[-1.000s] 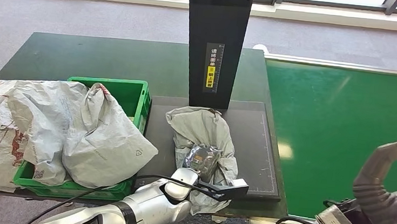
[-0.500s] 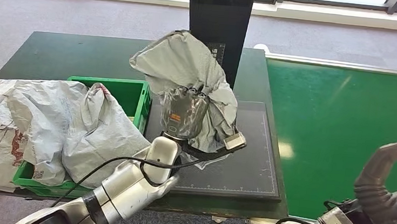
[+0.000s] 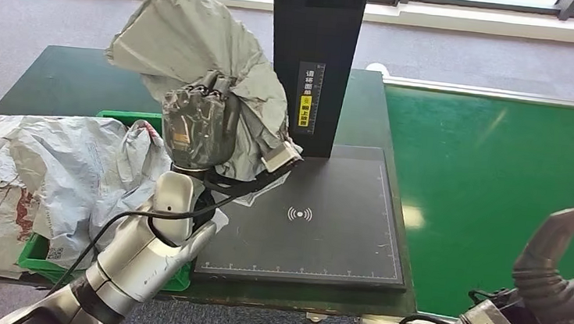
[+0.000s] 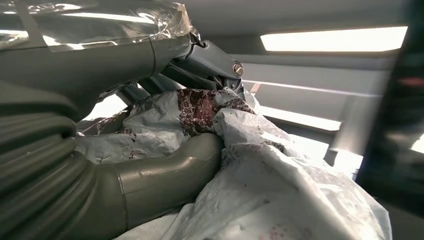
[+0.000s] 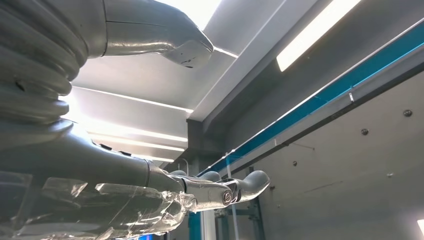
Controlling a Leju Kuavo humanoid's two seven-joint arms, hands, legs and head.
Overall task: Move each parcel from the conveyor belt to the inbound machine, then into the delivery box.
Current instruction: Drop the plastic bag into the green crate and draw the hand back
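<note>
Moved: my left hand (image 3: 199, 127) has swung the parcel (image 3: 188, 51) up and leftward off the scanner pad (image 3: 317, 227); a second ago it lay crumpled on the pad, now it hangs in the air above the crate (image 3: 201, 135).
Left hand: clamped on the grey parcel, fingers dug into its folds; in the wrist view my thumb (image 4: 170, 172) presses up into the bag (image 4: 260, 175), which has dark red smudges on it.
Left arm: raised steeply from the bottom of the head view, a black cable looping beside it.
Parcel: held high, in front of the table's left half and just left of the black column (image 3: 314, 62); its top corner reaches toward the window sill.
Pad: bare now, its wireless mark (image 3: 300, 213) showing in the middle.
Crate: green, left of the pad, heaped with other grey bags (image 3: 70, 182) that spill over its left side and onto the table (image 3: 63, 84).
Belt: green conveyor (image 3: 492, 196) on the right, nothing on it.
Right hand: low at the right corner (image 3: 552, 271), thumb sticking up, holding nothing; in the wrist view the fingers (image 5: 220, 190) are stretched out, apart from the thumb, against the ceiling lights.
</note>
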